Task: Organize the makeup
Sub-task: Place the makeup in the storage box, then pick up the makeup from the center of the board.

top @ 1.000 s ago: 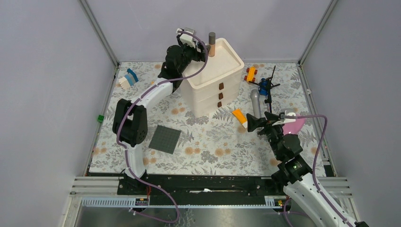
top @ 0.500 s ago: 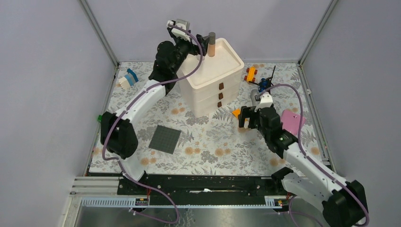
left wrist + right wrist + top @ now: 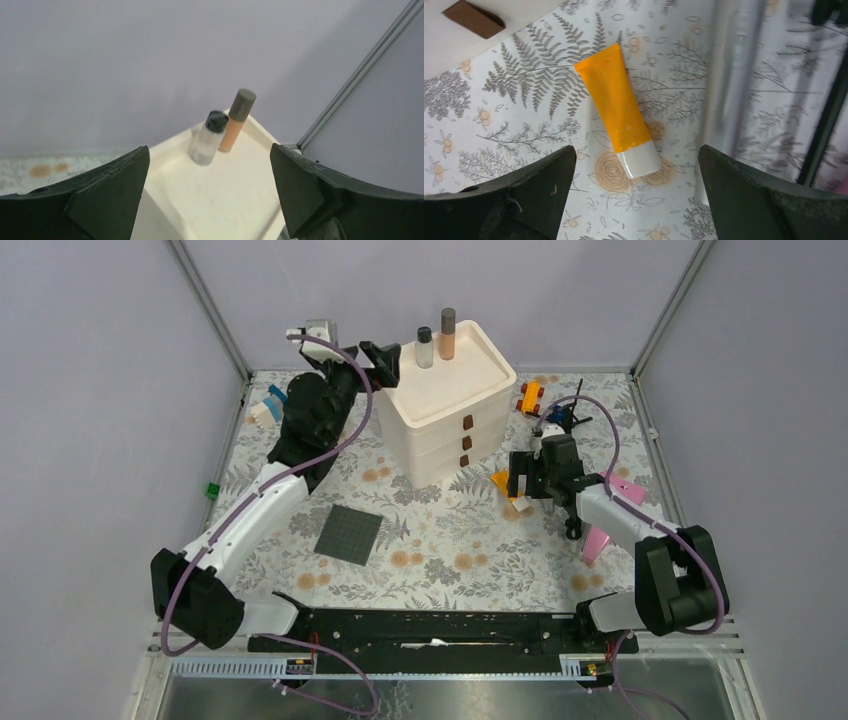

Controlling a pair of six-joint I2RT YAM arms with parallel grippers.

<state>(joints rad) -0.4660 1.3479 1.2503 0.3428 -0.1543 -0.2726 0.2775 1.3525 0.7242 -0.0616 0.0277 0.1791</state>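
While our right jaws hang spread and empty over the orange plastic tube with a white cap (image 3: 616,110), which lies flat on the floral desk (image 3: 524,125) beside a blurred silver-grey tube (image 3: 735,70), our left jaws are also released. They face the black-capped clear bottle (image 3: 208,138) and the dark-capped beige tube (image 3: 236,120), which stand upright on the white drawer unit's top tray (image 3: 210,200). We judge two items stowed and several left.
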